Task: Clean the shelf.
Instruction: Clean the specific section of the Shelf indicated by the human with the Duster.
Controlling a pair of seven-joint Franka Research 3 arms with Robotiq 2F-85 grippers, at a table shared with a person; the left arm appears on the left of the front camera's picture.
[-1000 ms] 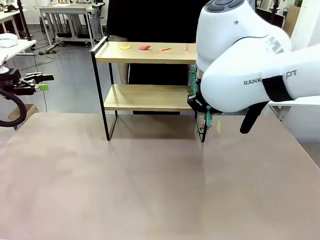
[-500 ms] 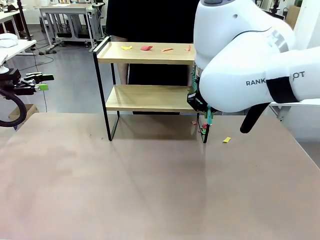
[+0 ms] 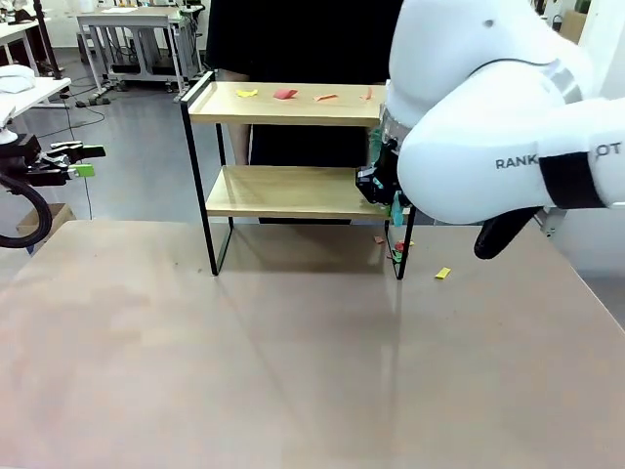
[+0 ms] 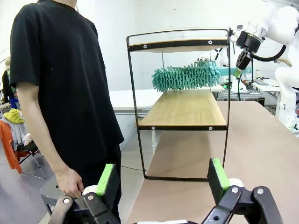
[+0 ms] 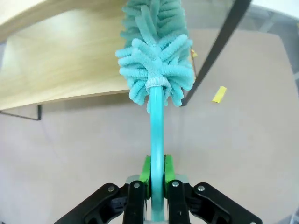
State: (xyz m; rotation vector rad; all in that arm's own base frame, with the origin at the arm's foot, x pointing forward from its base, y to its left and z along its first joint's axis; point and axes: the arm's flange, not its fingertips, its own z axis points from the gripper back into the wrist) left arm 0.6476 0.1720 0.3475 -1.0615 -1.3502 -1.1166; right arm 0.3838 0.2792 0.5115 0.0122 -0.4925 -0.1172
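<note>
Your right gripper clamps teal duster, head now back over lower board of shelf at far side of table. One yellow scrap has dropped onto table; lower board looks swept. More scraps wait on top board. Your left gripper gapes idle.

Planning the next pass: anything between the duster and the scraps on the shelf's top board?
Yes: the top board itself. The duster, held in the right gripper, sits between the tiers above the lower board, under the scraps up top.

Partial black lettering "RANK" and "OT" on the white right arm.
</note>
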